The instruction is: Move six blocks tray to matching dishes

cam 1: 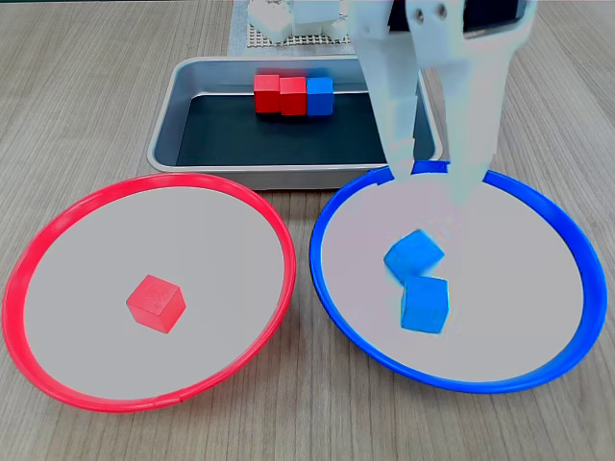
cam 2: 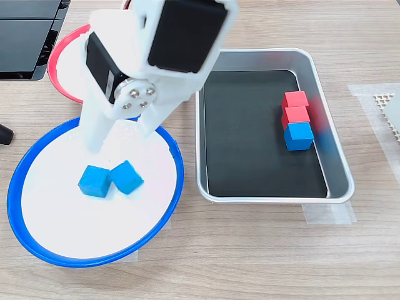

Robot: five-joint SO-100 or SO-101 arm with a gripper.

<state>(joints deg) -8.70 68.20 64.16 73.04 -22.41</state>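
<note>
White gripper [cam 1: 434,182] hangs over the far side of the blue-rimmed dish [cam 1: 577,245], its two fingers spread apart and holding nothing, tips pointing down just above the pale inside. Two blue blocks rest in that dish touching each other: one [cam 1: 414,254] nearer the fingertips, turned corner-on, the other [cam 1: 425,304] just in front of it in that fixed view. Seen from the other side, the same gripper [cam 2: 119,139] stands above the pair [cam 2: 111,179] without touching either. One red block [cam 1: 155,303] sits alone near the middle of the red-rimmed dish [cam 1: 29,264]. Three blocks wait in the tray [cam 1: 178,96], lined up against its far wall and pressed side to side: two red [cam 1: 279,94] and one blue [cam 1: 319,96] at the right end of the row.

Half the job appears done, and the step in hand looks like going back to the far blue block in the dish to close on it and straighten it. Leaving the dish well after that likely means lifting straight up before swinging toward the tray, so the fingers do not knock the blue pair. At the tray, the blue end block seems the easier pick, since one side is free; the fingers should straddle it front to back, as the neighbouring red block leaves no gap on that side.
</note>
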